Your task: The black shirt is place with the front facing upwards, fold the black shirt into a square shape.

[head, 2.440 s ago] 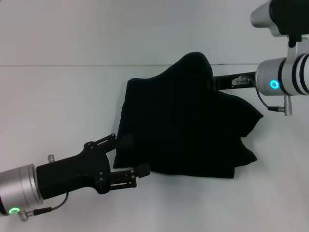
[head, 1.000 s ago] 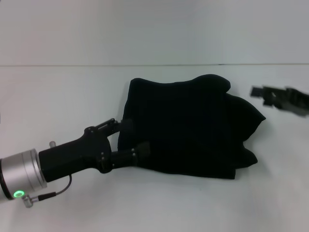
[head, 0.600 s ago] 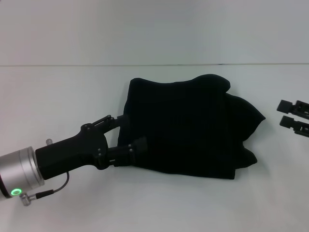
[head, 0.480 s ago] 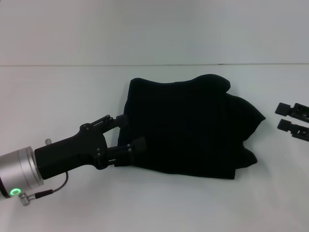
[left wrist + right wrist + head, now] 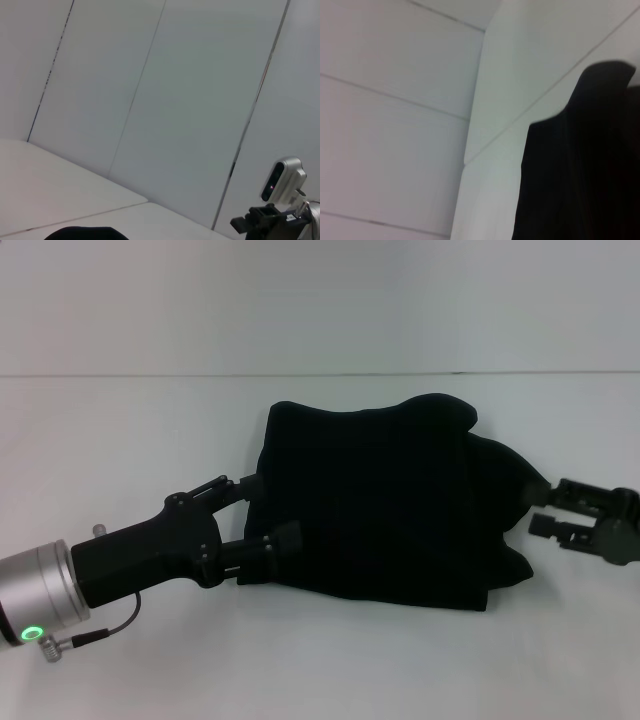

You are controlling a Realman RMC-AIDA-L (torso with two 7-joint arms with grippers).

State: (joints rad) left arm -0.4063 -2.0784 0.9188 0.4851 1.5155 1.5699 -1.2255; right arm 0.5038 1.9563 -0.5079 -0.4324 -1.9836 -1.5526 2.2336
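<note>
Left end effector [image 5: 268,512] reaches in from the worktop's [image 5: 120,440] near-left corner, well above the surface. Its 2 fingers are spread apart and straddle the left edge of the shirt [image 5: 380,500]: the nearer fingertip [image 5: 289,536] hovers above the cloth by the near-left corner of the bundle, the farther one at the left edge. No cloth is pinched between them.

Shirt lies mid-worktop as a rumpled, roughly 4-sided black bundle, folded over on itself. Left edge fairly straight; right side bunched into 2 uneven lobes; far edge humps up toward the right. No print or label shows.

Right end effector [image 5: 545,506] comes in from the worktop's right edge, fingers apart, tips just beside the shirt's right lobe, holding nothing.

Left wrist view: a sliver of the shirt [image 5: 87,233], the wall, and the right arm's hardware farther off. Right wrist view: the shirt [image 5: 580,170] against the worktop [image 5: 490,200] and wall.
</note>
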